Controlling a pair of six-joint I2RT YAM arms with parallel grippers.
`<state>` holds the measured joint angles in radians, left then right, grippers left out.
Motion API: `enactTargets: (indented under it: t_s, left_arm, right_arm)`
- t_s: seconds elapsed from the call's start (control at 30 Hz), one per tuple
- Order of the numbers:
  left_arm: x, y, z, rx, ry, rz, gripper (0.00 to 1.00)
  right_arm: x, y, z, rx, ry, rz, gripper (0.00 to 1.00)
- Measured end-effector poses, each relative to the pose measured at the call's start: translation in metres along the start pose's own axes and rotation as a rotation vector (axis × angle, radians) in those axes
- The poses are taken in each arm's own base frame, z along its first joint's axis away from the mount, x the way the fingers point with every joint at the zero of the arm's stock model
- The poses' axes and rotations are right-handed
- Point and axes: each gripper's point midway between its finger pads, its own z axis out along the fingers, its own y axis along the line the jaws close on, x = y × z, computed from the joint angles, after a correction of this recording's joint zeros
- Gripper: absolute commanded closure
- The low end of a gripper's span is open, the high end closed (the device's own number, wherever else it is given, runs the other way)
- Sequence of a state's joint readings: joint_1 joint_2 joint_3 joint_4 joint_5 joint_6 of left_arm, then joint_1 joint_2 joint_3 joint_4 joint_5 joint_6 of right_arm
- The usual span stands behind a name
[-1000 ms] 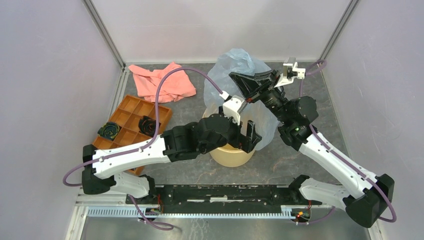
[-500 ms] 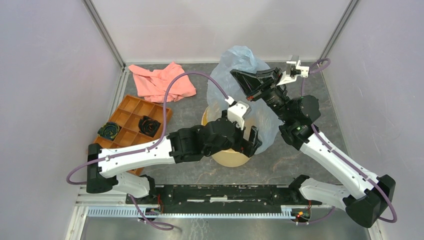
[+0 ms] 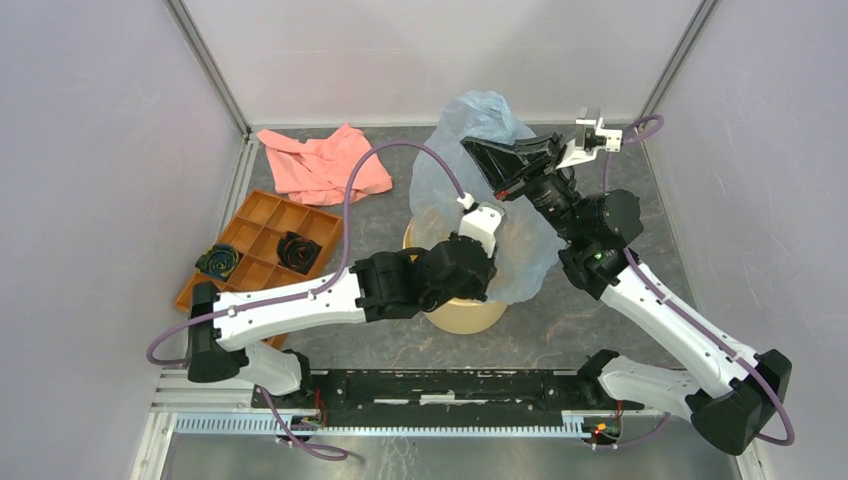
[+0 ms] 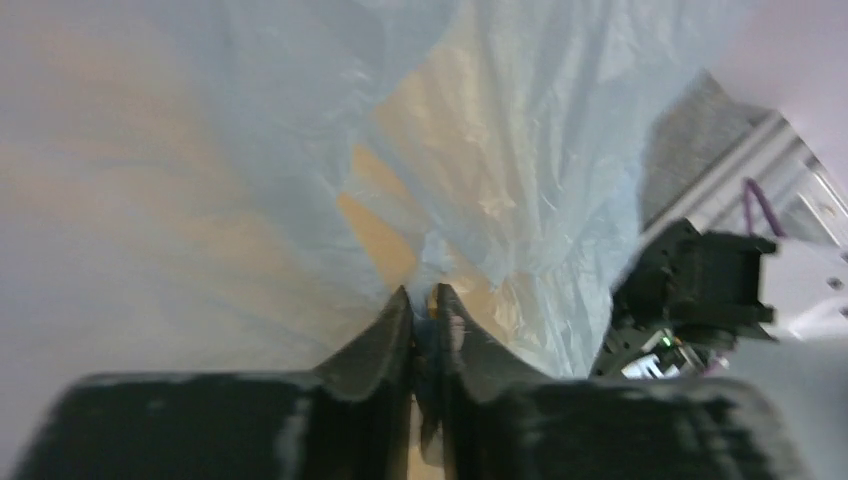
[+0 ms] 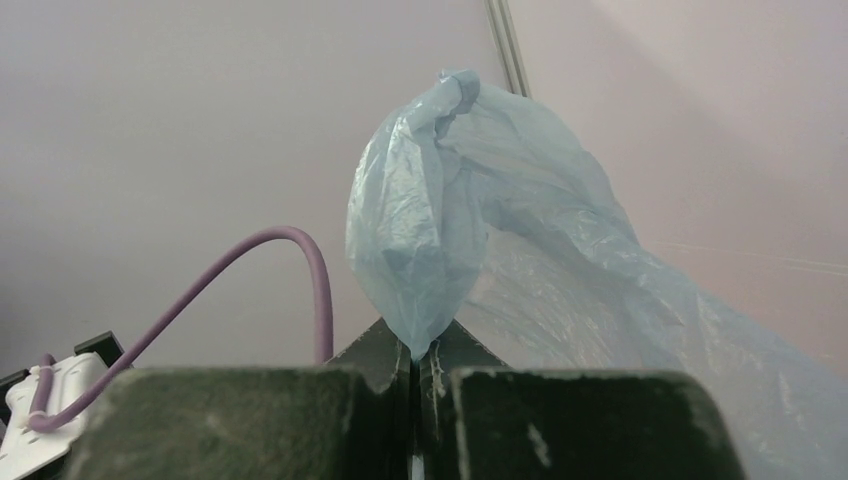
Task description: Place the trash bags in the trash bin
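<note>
trash bag (image 3: 470, 120) — left tool (image 4: 422, 293) pinches low | right tool (image 5: 415, 347) pinches top, raised

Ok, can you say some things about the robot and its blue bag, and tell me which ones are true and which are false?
1. The right hand is pinching the blue bag. True.
2. The pink cloth is in the yellow bucket. False: it lies on the table at the back left, away from the bucket.
3. The left hand is shut on the bag. True.
4. The orange tray has nothing in it. False: two dark things sit in its compartments.
5. The whole bag is inside the bucket. False: much of it is held up above the bucket and drapes over its side.
</note>
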<state>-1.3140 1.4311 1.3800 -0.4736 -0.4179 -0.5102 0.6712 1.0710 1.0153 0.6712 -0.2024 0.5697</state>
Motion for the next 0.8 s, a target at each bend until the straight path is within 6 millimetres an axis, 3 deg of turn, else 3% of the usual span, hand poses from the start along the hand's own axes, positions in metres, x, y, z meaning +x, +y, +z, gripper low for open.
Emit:
enactTargets:
  t_s: [0.07, 0.3, 0.47, 0.5, 0.63, 0.73, 0.8]
  left_arm:
    - [0.000, 0.017, 0.000, -0.075, -0.003, 0.001, 0.97]
    - [-0.010, 0.085, -0.009, -0.305, -0.061, -0.069, 0.98]
    - [-0.004, 0.107, -0.015, -0.377, -0.062, -0.089, 0.96]
    - [0.001, 0.108, -0.014, -0.381, -0.053, -0.086, 0.91]
    - [0.025, 0.109, -0.013, -0.340, 0.003, -0.066, 0.54]
    - [0.024, 0.095, -0.024, -0.231, 0.011, -0.081, 0.27]
    - [0.014, 0.082, -0.037, -0.137, -0.009, -0.097, 0.18]
  right_arm:
    - [-0.004, 0.002, 0.002, -0.004, -0.007, 0.004, 0.99]
    - [-0.013, 0.009, 0.005, -0.026, -0.035, 0.038, 0.99]
    - [0.005, 0.006, -0.004, -0.030, -0.001, 0.077, 0.99]
    - [0.014, 0.003, -0.009, -0.024, 0.018, 0.085, 0.99]
    - [0.051, -0.003, -0.030, -0.019, 0.111, 0.109, 0.99]
    - [0.081, -0.007, -0.050, -0.015, 0.213, 0.117, 0.99]
    - [0.097, -0.007, -0.063, -0.020, 0.288, 0.113, 0.99]
